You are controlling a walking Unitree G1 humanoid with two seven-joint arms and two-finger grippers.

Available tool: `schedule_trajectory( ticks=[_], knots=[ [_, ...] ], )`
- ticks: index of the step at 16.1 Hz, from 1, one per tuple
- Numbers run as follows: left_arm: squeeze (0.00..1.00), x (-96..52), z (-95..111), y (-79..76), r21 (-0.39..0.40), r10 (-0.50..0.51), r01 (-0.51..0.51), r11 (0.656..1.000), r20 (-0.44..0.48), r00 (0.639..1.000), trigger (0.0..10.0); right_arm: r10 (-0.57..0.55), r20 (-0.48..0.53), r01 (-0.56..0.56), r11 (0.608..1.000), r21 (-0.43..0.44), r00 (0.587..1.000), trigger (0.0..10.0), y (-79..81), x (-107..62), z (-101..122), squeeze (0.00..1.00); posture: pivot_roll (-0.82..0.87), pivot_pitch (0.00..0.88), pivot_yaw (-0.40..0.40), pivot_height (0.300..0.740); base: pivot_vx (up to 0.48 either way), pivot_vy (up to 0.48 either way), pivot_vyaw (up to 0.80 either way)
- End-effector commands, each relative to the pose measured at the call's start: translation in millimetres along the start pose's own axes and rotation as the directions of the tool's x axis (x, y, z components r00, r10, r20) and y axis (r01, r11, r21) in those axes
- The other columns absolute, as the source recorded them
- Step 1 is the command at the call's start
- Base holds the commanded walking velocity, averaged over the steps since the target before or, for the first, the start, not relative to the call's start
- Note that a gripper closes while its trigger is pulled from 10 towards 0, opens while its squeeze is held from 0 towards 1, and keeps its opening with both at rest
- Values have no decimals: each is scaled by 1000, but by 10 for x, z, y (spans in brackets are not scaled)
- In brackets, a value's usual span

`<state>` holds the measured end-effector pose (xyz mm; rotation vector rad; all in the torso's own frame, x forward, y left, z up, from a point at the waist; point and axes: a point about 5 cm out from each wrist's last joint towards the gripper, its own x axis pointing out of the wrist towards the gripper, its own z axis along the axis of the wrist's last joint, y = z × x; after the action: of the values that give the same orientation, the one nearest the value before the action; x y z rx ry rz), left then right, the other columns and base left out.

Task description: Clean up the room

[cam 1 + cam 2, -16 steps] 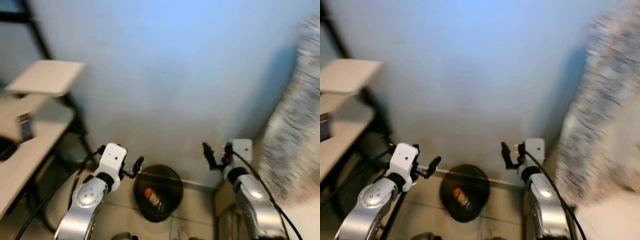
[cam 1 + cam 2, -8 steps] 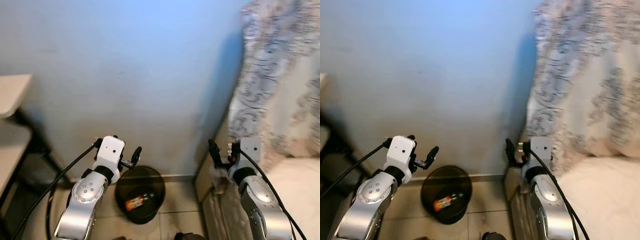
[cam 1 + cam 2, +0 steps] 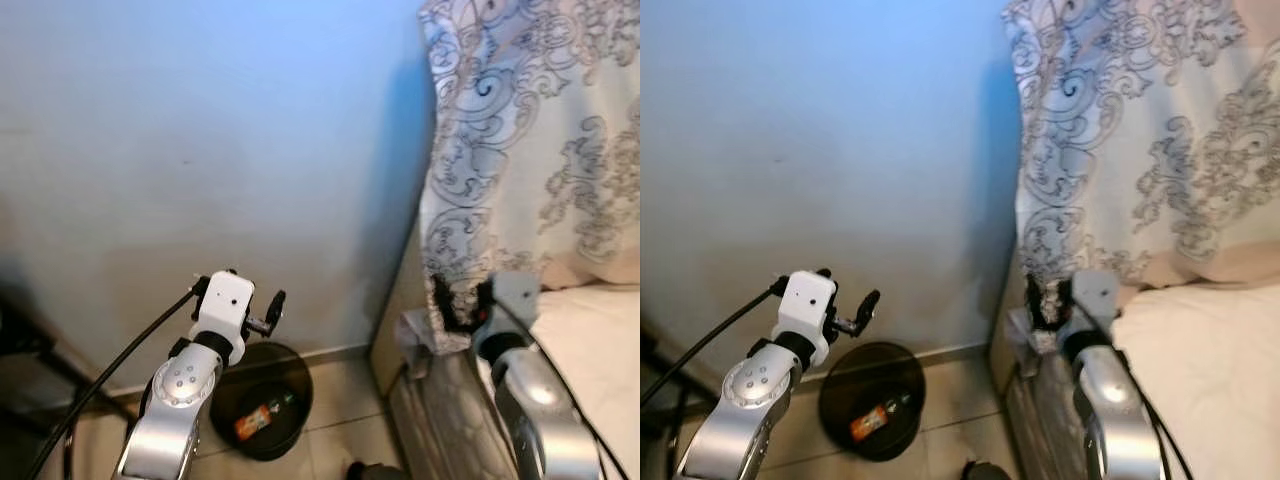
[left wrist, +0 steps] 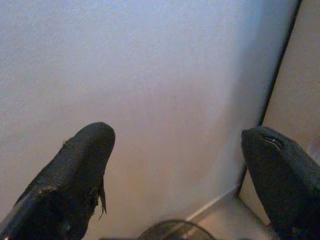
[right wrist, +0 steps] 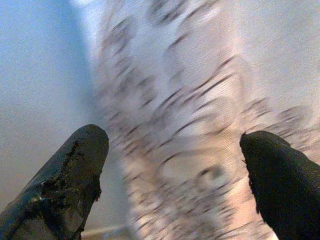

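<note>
A round black bin stands on the tiled floor against the blue wall, with a bottle with an orange label lying inside it. My left gripper hangs open above the bin, holding nothing; its two black fingers stand wide apart facing the wall. My right gripper is raised in front of the patterned curtain, also open and empty, with its fingers pointing at the curtain.
A bed with a cream cover lies at the right, its side close to my right arm. A pale crumpled thing sits at the bed's corner. Dark furniture stands at the far left.
The camera has swung right: the shelf and table have left the picture and the curtain and bed have come in. Both grippers stay open and empty.
</note>
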<state>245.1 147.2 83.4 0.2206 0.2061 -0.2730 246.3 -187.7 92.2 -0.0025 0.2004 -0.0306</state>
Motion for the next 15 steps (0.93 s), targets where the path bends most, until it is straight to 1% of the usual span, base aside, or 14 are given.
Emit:
schedule_trajectory(
  ticks=[1,3,4,6,8,9,12,15],
  knots=[
    [0,2,60,66,24,38,-39,999,25,999,10000,-40,1,40,999,20,999,10000,-41,33,30,1000,-9,0,-12,740,0,0,-750],
    [0,20,135,135,10,91,-92,996,56,994,10000,-29,23,29,1000,-8,999,10000,-4,50,84,1000,-11,0,3,740,0,0,-750],
    [0,29,172,163,-11,124,-123,992,71,990,10000,-55,41,55,998,0,998,10000,-18,45,124,1000,-12,0,11,740,0,0,-750],
    [0,33,158,129,-17,111,-110,994,63,992,10000,-99,38,99,995,14,994,10000,-53,33,114,1000,-24,0,34,740,0,0,-750],
    [0,34,142,70,-17,82,-82,997,55,995,10000,-99,25,99,995,13,995,10000,-34,10,69,1000,-27,0,37,740,0,0,-750],
    [0,31,138,39,-22,75,-74,997,54,996,10000,-76,20,76,997,-3,997,10000,14,15,62,1000,-18,0,29,740,0,0,-750],
    [0,50,142,51,-9,80,-80,997,49,996,10000,-59,19,60,998,-12,998,10000,45,40,72,1000,-5,0,14,740,0,0,-750],
    [0,54,140,114,-16,94,-93,996,49,994,10000,-63,19,63,998,-9,998,10000,47,29,68,1000,-5,0,19,740,0,0,-748]
  ],
)
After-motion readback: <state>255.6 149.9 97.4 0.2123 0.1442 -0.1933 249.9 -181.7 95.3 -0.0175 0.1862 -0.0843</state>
